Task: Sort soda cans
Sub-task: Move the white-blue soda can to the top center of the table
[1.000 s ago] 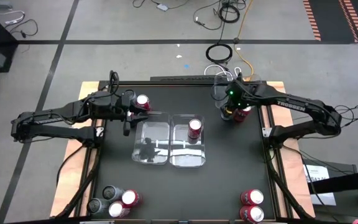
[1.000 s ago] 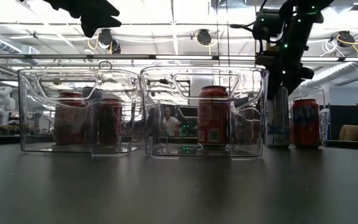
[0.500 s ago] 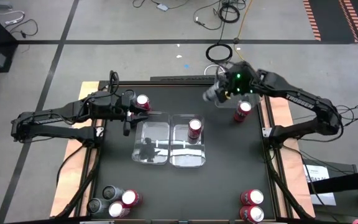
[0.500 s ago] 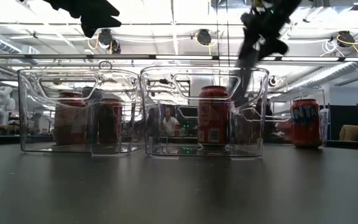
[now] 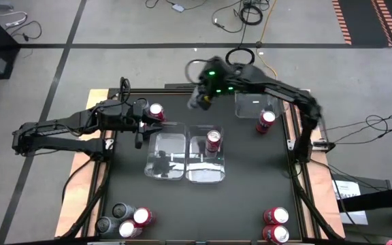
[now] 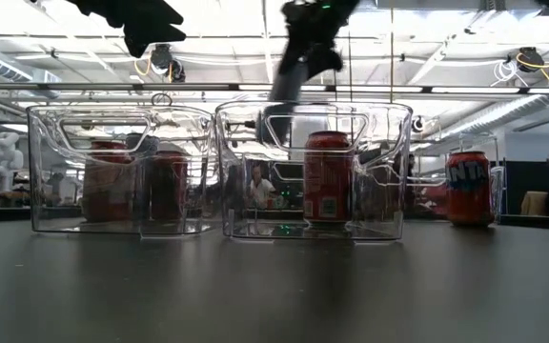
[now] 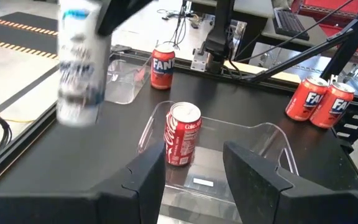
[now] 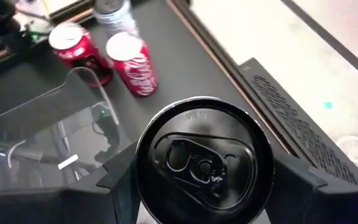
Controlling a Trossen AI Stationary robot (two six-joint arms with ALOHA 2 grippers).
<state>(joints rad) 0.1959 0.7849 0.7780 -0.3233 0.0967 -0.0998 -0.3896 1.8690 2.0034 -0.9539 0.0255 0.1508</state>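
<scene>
I'm holding my left gripper [image 5: 140, 126] over the far corner of the left tray [image 5: 166, 156], jaws parted with nothing between them, waiting beside a red can [image 5: 156, 111]. One red can [image 5: 213, 140] is already standing in the right tray [image 5: 206, 164], so I judge reds belong there. My right gripper [image 5: 200, 101] is carrying a silver can [image 8: 204, 160] above the table's far edge, fingers pinching its sides. More cans are waiting at both near corners.
</scene>
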